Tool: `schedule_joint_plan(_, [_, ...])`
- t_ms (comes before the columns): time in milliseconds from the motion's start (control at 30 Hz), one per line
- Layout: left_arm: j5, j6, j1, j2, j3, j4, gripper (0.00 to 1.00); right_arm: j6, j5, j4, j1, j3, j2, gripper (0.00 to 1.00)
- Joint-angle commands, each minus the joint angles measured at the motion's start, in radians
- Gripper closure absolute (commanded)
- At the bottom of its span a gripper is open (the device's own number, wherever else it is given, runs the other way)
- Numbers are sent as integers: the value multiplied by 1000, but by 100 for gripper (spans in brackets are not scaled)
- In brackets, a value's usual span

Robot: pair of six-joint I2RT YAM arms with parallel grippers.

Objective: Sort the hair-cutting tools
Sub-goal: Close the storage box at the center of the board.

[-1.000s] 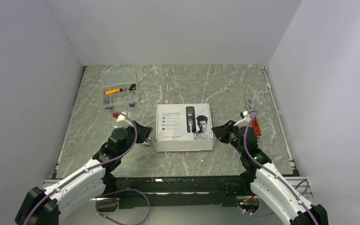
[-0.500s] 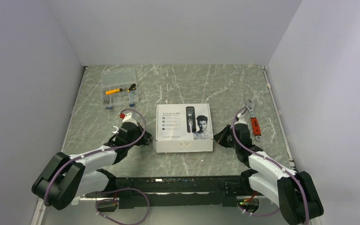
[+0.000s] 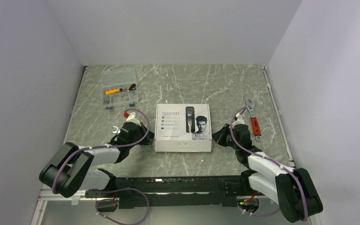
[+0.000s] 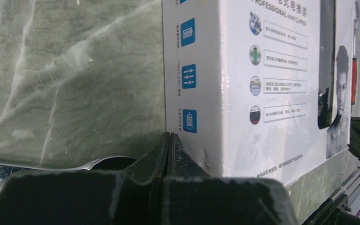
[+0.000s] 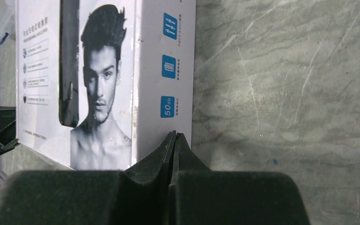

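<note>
L arm lies low, elbow folded back by its base, forearm reaching fwd, wrist angled inward. L gripper is closed: fingers pressed flat together, nothing btwn. R arm mirrors it, low w/ wrist turned inward. R gripper is likewise closed, tips meeting.

Left gripper is seen with fingers pressed together, tips touching the icon-printed side of the white box; marble table is seen left of the box.

Marble table — white clipper box centre, clear organiser far-left, red-handled wrench right
</note>
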Motion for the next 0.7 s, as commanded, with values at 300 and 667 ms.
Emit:
schedule_joint_plan(300, [139, 34, -41, -120, -43, 171, 100, 5, -114, 36, 73, 16, -130, 100])
schedule_joint_plan(667, [175, 47, -114, -263, 23, 104, 100, 43, -140, -20, 115, 112, -207, 100])
